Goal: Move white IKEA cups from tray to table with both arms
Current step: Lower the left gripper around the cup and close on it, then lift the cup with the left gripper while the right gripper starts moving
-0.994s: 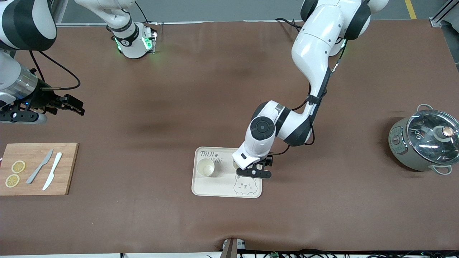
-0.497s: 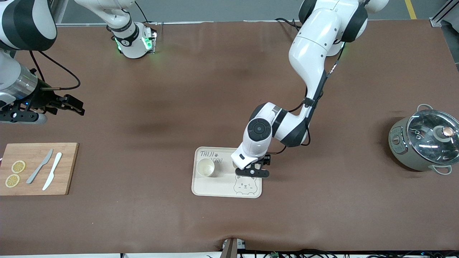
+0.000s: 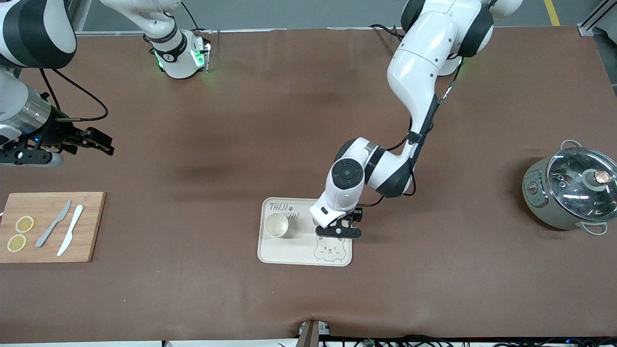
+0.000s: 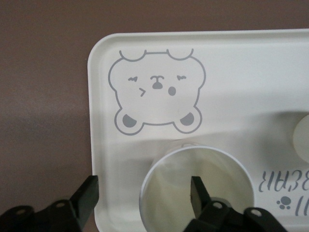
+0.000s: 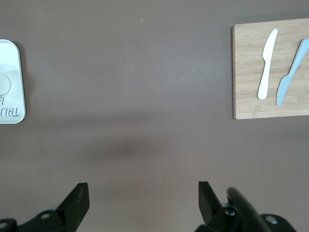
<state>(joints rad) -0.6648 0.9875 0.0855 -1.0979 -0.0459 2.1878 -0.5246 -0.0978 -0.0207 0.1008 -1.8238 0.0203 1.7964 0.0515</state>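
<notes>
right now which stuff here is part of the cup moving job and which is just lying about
Job:
- cup on tray
- cup straddled by open left claw
- open right claw, waiting over table

Lying about:
- cutting board
- two knives
- lemon slices
- pot

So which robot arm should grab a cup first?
The left. Its gripper is already down at a cup on the tray, one finger inside the rim, one outside. The right gripper waits open over bare table near the cutting board.

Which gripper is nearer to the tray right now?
Left. The left gripper is down over the tray, straddling a cup's wall. The right gripper waits, open, over bare table near the cutting board.
</notes>
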